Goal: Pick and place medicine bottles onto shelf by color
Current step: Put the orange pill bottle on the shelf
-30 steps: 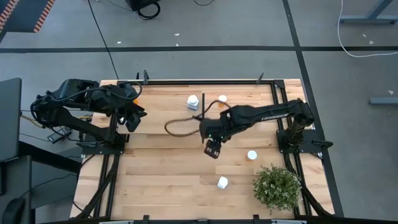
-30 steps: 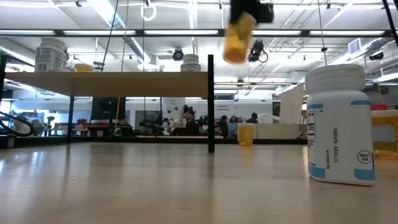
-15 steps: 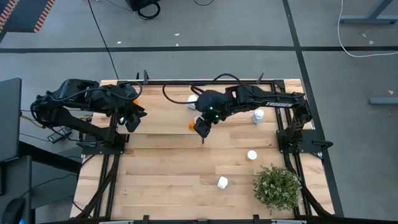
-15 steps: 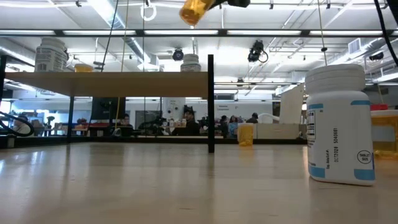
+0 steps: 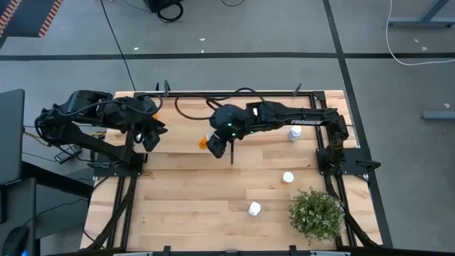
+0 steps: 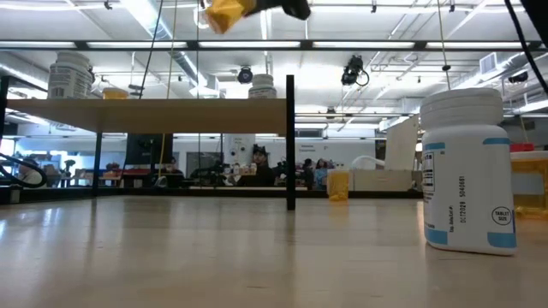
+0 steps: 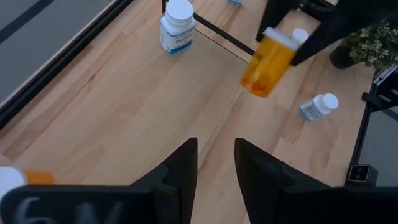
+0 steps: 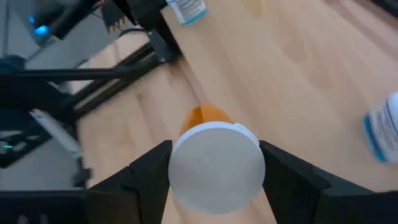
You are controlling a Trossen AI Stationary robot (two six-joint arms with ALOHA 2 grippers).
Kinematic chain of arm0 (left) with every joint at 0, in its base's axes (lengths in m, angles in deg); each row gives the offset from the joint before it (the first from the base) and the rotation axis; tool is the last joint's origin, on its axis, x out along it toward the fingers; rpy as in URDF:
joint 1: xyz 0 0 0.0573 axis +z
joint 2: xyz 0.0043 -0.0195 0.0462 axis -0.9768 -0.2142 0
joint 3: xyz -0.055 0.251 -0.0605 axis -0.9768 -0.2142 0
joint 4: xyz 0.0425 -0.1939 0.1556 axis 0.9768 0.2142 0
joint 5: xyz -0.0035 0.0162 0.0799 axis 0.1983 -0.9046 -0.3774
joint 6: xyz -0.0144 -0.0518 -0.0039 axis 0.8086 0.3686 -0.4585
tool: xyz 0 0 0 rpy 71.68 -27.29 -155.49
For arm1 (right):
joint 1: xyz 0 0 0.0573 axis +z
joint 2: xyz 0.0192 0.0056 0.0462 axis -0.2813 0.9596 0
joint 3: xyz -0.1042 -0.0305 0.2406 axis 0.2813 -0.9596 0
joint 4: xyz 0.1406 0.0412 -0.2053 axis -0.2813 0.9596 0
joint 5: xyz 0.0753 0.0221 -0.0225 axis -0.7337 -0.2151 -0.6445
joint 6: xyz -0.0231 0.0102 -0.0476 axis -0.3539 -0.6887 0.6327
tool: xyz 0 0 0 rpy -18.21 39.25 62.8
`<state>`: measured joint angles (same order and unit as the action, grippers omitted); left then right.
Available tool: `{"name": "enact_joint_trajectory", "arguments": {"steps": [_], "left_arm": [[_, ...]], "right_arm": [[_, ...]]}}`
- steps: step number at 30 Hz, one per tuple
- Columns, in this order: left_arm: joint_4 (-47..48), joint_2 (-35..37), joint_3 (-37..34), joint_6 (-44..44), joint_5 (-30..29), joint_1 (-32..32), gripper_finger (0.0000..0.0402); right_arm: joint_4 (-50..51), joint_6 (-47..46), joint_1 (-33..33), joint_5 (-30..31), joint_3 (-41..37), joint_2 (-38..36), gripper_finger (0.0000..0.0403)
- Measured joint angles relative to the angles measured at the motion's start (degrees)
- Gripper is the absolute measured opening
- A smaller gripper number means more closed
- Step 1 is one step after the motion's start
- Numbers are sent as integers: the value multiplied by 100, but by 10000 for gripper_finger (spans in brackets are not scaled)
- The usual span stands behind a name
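Note:
An orange medicine bottle (image 5: 203, 143) with a white cap hangs in the air over the shelf (image 5: 178, 121), with my right gripper (image 5: 212, 146) shut on it. From table height, that bottle (image 6: 224, 13) is well above the shelf board (image 6: 171, 104). A white bottle (image 6: 70, 75), an orange one (image 6: 114, 93) and another white one (image 6: 263, 85) stand on the board. My left gripper (image 7: 215, 163) hovers over the shelf's left end, open, with nothing between its fingers. My right gripper pinches the orange bottle at its cap end (image 8: 216, 168), one finger (image 8: 149, 169) on each side. The fingers come from the table's right, slanting down, and lie along the bottle, cap toward the wrist. The bottle (image 7: 268, 62) is lifted clear and tilted, its base lowest.
One white bottle (image 5: 293, 132) stands at the table's right. Two more (image 5: 288, 178) (image 5: 254, 208) sit toward the near edge, beside a potted plant (image 5: 316, 213). A black upright post (image 6: 290, 141) stands at the shelf's right end. A big white bottle (image 6: 467, 171) is close to the low camera.
My right gripper has carried the orange bottle up, then toward the table's far and left side, across the post and over the shelf's right half. The gripper has tipped, and the bottle's tilt has changed with it.

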<state>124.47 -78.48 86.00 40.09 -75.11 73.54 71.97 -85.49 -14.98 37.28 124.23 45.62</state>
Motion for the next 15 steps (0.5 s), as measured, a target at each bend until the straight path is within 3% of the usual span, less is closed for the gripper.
{"name": "enact_joint_trajectory", "arguments": {"steps": [15], "left_arm": [[-71, -4, 0, 84, -6, 0, 113]], "right_arm": [[926, 1423, -431, 263, -202, 148, 230]]}}
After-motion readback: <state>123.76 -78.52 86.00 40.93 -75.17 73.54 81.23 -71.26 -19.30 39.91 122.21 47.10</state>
